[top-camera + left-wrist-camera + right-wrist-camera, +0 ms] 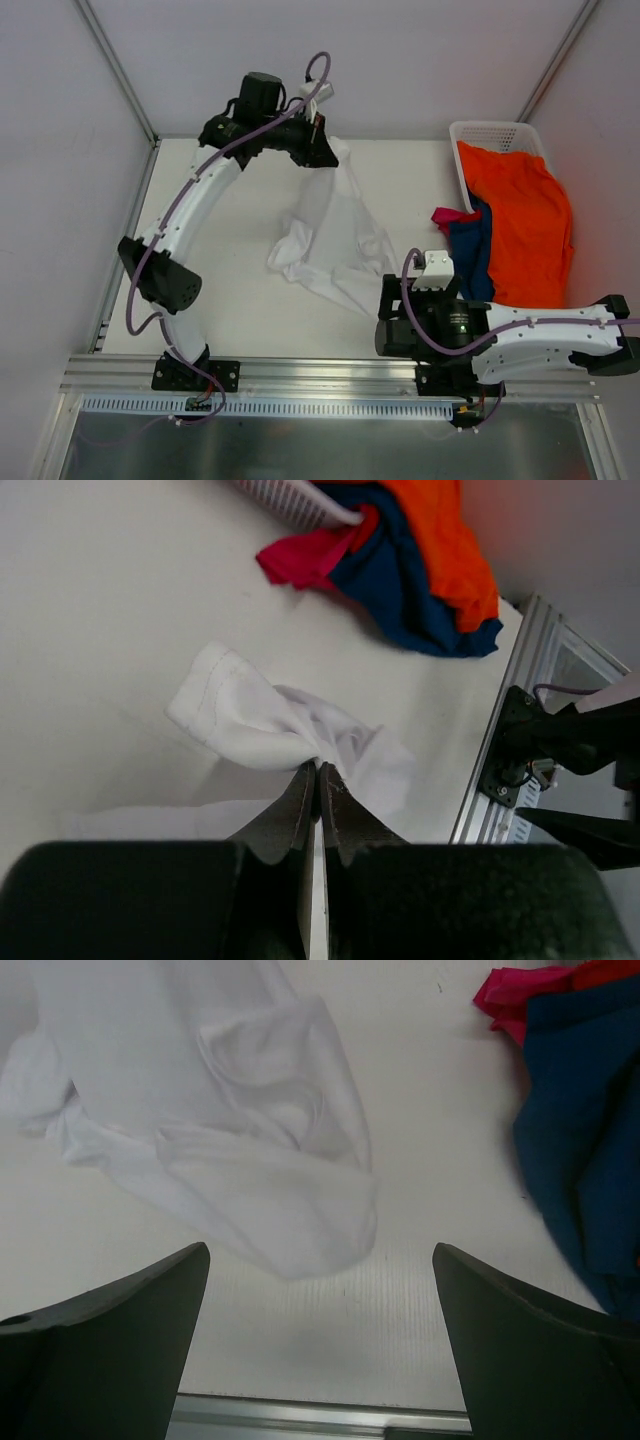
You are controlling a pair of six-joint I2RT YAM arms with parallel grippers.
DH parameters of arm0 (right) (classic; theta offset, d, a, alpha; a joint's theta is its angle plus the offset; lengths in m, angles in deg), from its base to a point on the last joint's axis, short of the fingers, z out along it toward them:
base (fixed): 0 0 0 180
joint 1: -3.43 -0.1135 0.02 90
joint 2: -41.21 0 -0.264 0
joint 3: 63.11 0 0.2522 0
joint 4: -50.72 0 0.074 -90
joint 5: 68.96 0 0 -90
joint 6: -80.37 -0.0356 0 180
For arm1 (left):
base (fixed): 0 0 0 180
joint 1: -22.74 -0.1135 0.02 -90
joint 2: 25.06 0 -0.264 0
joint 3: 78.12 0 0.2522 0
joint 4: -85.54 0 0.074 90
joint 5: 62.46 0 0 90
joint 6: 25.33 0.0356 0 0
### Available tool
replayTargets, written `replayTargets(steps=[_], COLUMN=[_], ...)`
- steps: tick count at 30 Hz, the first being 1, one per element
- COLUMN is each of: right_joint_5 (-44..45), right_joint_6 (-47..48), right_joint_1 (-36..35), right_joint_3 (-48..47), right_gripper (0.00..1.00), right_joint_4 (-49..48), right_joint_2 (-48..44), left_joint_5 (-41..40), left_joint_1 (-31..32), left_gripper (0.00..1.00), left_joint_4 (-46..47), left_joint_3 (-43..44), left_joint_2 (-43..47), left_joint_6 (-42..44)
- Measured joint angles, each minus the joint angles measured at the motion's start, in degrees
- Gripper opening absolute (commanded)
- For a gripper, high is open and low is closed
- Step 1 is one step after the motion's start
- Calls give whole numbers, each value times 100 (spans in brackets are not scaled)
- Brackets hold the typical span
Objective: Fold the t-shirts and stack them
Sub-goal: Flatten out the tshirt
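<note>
My left gripper (316,772) clamps an edge of the white shirt (262,725), raised for spreading flat. My right gripper (320,1255) gapes empty and should next catch another corner.

The left arm (200,190) arches toward twelve o'clock, its left hand (322,148) pinched tight. The right hand (437,266) sits low at five o'clock, fingers (110,1340) spread wide.

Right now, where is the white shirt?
In the top view the white shirt lies in the middle of the table, left of the navy shirt. The left gripper pinches its far end.
</note>
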Motion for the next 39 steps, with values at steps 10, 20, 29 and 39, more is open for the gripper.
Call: replayTargets(steps=[10, 20, 29, 39], right_joint_5=[251, 269, -3434, -5104], right_joint_6=[647, 2280, 5027, 5344], right_joint_1=[798, 2653, 4916, 4883], right_joint_3=[-586, -1012, -1294, -1943], right_gripper=[99, 99, 100, 99], right_joint_4=[-603, -1775, -4612, -5106], right_joint_2=[1523, 2284, 3237, 4962], left_joint_5=[-55, -610, -1683, -2962], left_joint_1=[81, 382, 417, 234], left_gripper=[0, 0, 0, 0], left_joint_4=[-396, -605, -601, -382], left_joint_3=[28, -907, -1344, -1930], left_joint_2=[1668, 1386, 1134, 1213], left_joint_6=[343, 772, 824, 802])
